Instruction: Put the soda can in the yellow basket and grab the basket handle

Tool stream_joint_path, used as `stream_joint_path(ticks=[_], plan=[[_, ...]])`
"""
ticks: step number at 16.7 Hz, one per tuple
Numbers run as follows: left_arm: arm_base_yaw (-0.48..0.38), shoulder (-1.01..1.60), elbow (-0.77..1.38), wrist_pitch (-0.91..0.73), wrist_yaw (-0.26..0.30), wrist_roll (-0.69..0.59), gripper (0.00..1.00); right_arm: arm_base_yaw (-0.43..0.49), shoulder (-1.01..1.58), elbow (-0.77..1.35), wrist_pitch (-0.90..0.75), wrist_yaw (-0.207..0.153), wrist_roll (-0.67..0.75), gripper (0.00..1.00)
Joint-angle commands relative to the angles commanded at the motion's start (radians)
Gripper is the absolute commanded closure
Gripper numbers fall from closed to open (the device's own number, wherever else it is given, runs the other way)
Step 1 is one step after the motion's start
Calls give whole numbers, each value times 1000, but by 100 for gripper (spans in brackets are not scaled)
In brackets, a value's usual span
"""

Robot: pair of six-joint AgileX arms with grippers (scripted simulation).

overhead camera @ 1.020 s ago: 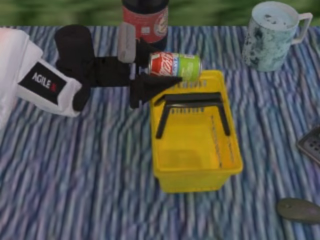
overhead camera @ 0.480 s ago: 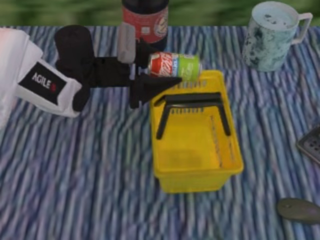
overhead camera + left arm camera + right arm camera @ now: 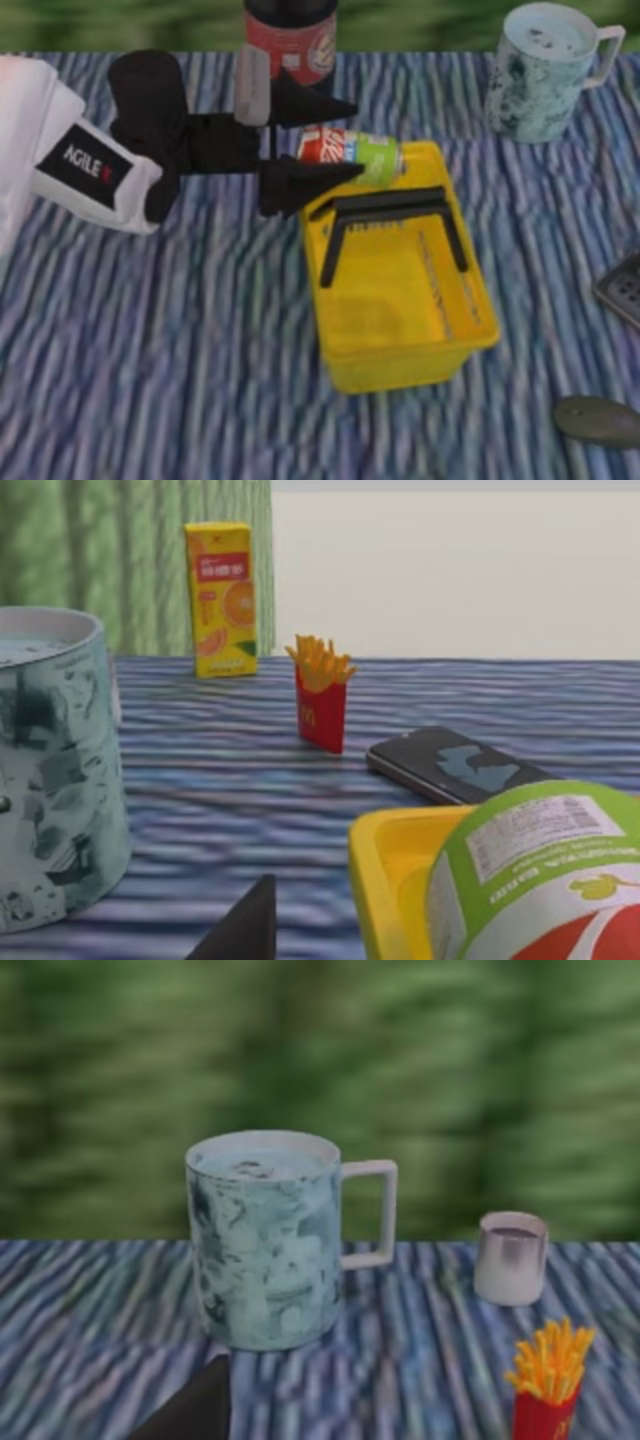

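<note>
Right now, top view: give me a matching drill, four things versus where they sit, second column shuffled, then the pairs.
Things:
1. soda can
2. yellow basket
3. mug
4. left gripper

Places:
A. top view's far right corner
B. table middle, black basket handle raised over it
C. lying on its side at the basket's far rim
D. fingers spread either side of the can

Pairs: 1-C, 2-B, 3-A, 4-D

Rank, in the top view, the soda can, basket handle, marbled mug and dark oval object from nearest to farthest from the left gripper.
1. Soda can, between the left gripper's open fingers, over the yellow basket's far rim.
2. Basket handle, mid-table.
3. Marbled mug, far right corner.
4. Dark oval object, near right edge.
</note>
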Motion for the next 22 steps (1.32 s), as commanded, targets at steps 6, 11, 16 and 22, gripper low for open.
stream_joint_path(ticks=[6, 11, 16, 22], plan=[[0, 0, 0, 0, 0, 0, 0, 0, 0, 0, 0, 0, 0, 0], [-1, -22, -9, -12, -13, -3, 0, 6, 25, 17, -18, -2, 42, 0], [15, -129, -64, -66, -80, -24, 0, 36, 168, 127, -116, -3, 292, 0], [58, -384, -190, -185, -226, -61, 0, 91, 439, 405, -289, 8, 851, 0]])
